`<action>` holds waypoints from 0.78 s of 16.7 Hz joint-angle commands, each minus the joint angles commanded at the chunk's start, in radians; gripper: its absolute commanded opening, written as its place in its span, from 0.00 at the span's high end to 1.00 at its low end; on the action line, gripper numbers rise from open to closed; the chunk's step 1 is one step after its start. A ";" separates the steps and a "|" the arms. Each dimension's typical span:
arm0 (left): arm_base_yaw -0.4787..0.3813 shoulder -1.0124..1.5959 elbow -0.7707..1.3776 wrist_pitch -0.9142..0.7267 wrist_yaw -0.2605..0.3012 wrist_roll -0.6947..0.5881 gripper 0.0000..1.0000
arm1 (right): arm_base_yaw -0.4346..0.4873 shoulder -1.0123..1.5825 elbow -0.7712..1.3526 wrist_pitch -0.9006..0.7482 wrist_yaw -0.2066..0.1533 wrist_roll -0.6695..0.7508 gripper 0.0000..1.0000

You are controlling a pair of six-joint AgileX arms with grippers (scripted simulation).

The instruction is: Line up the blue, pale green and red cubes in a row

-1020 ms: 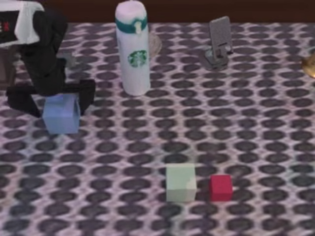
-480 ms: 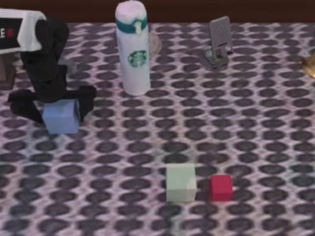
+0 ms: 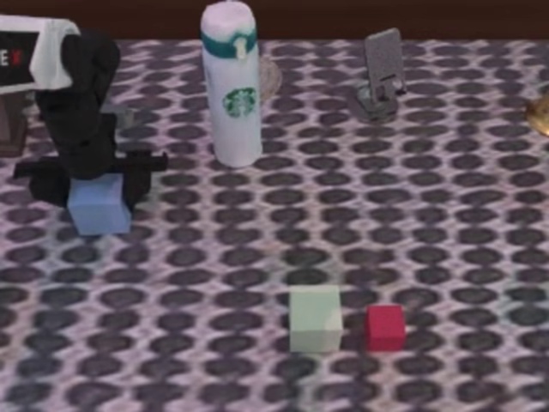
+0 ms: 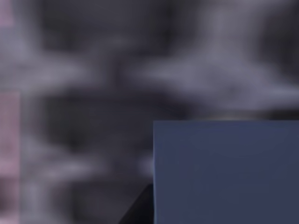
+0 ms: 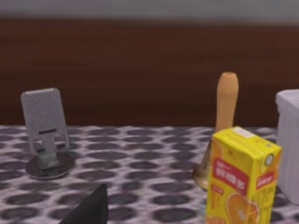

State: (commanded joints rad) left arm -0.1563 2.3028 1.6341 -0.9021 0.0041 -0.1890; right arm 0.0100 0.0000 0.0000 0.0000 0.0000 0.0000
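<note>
Blue cube [image 3: 99, 204] at table's left side, under left gripper [image 3: 90, 174]; dark fingers [image 3: 141, 172] flank cube's two sides, look clamped on it, contact itself not clearly visible. Fills lower part of left wrist view [image 4: 226, 172], blurred patterned cloth behind. Pale green cube [image 3: 315, 318] and red cube [image 3: 385, 327] side by side near table's front edge, right of centre, small gap between, not touching. Well apart from blue cube; broad stretch of patterned tablecloth [image 3: 197, 283] between them, nothing standing on it, open room left of pale green cube too. White tumbler [image 3: 232, 86] upright toward back, teal band near top, round green Starbucks-style logo on body, just right of left gripper. Grey phone stand [image 3: 380, 77] near back edge, right of tumbler. Brass-coloured bell [image 3: 540, 112] cut off by right edge. Red-and-white label on left arm partly readable, letters unclear. Right gripper outside top view; right wrist view shows only a dark finger tip [image 5: 91, 207], open or closed cannot tell. Same view: phone stand [image 5: 46, 135], bell with wooden handle [image 5: 219, 140], yellow orange-juice carton [image 5: 243, 179] with red label, writing illegible, white container [image 5: 289, 144] at edge.
</note>
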 joint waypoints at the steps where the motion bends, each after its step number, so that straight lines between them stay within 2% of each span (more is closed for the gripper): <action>1: 0.000 0.000 0.000 0.000 0.000 0.000 0.90 | 0.000 0.000 0.000 0.000 0.000 0.000 0.00; 2: 0.000 0.000 0.000 0.000 0.000 0.000 0.98 | 0.000 0.000 0.000 0.000 0.000 0.000 0.00; 3: 0.000 0.000 0.000 0.000 0.000 0.000 1.00 | 0.000 0.000 0.000 0.000 0.000 0.000 0.00; 13: 0.000 -0.017 0.017 -0.021 -0.002 0.001 1.00 | 0.000 0.000 0.000 0.000 0.000 0.000 0.00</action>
State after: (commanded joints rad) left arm -0.1562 2.2854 1.6511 -0.9232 0.0022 -0.1877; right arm 0.0100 0.0000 0.0000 0.0000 0.0000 0.0000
